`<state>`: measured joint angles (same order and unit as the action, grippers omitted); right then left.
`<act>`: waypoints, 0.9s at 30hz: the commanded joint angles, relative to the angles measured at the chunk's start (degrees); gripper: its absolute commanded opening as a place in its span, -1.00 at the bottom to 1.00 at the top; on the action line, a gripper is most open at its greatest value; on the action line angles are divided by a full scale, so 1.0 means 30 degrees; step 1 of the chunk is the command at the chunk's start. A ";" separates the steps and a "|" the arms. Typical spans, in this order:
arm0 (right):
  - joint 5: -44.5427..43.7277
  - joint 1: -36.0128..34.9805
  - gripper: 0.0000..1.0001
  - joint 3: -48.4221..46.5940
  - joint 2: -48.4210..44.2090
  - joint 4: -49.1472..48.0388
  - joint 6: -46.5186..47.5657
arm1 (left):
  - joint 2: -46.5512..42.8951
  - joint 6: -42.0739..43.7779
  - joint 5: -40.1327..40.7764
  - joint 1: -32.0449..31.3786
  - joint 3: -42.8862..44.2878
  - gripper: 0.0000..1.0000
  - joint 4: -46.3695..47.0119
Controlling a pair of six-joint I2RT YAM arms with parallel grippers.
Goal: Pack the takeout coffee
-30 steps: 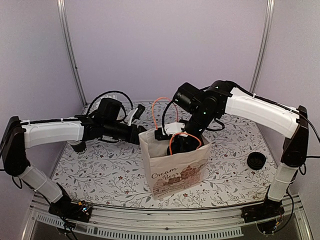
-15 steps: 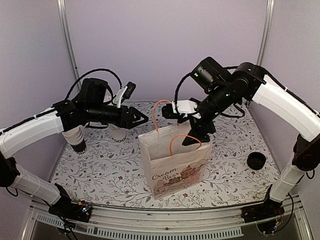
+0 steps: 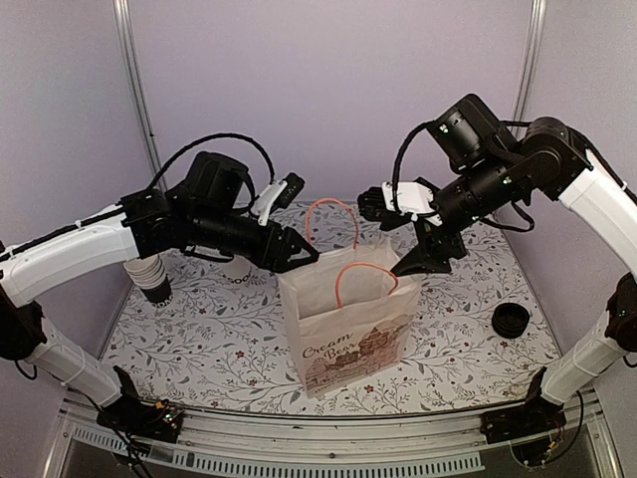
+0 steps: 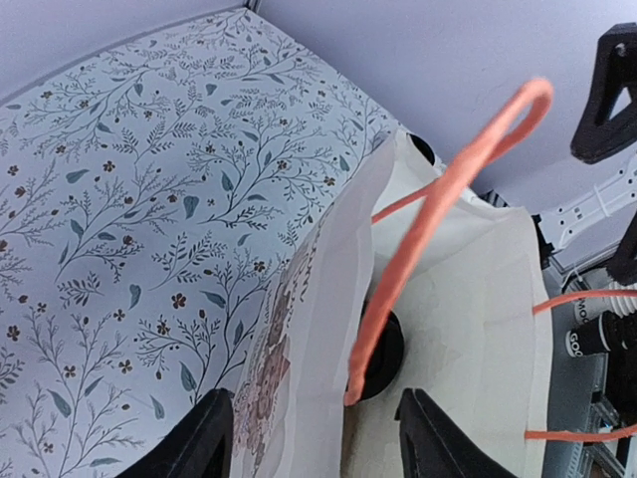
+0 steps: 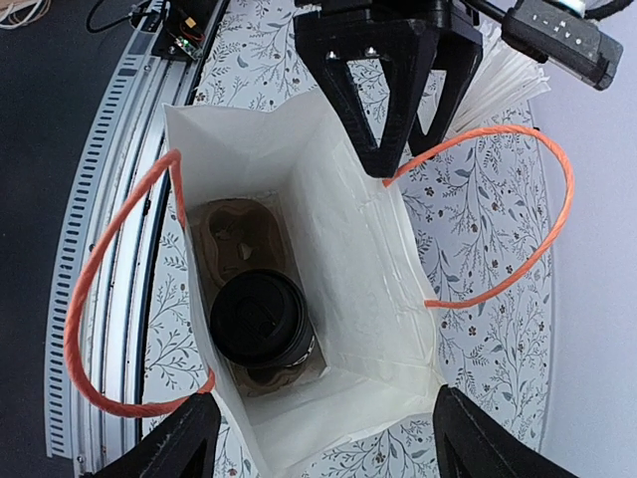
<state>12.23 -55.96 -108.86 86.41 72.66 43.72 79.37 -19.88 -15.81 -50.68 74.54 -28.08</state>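
The takeout coffee point(image 5: 259, 317), a black cup with a round black lid, stands in a brown cardboard carrier point(image 5: 234, 234) at the bottom of the white paper bag point(image 3: 348, 329). In the top view the bag's walls hide it. My right gripper point(image 3: 418, 261) hangs open above the bag's right rim, nothing between its fingers point(image 5: 184, 443). My left gripper point(image 3: 302, 257) is open at the bag's left rim. In the left wrist view the bag's wall point(image 4: 328, 299) runs up between its two fingers, and part of the lid point(image 4: 386, 344) shows past an orange handle point(image 4: 448, 189).
A stack of lidless black cups point(image 3: 149, 277) stands at the left, a white holder point(image 3: 237, 267) behind the left arm. A low stack of black lids point(image 3: 511, 319) lies at the right. The bag's orange handles point(image 3: 333, 214) stick up between the grippers.
My right gripper has risen out of the bag and moved right, leaving the coffee inside. My left gripper lifted away from the bag's rim, then came back toward it.
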 commanded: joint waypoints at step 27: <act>-0.1622 -0.2891 -0.31 0.7809 -0.3065 -0.1636 0.3686 | -0.0670 0.0846 0.1727 0.2060 -0.3714 0.31 0.5368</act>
<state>7.53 -63.31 -87.24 80.27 66.76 51.68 71.53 -16.01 -8.40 -46.15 68.40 -19.64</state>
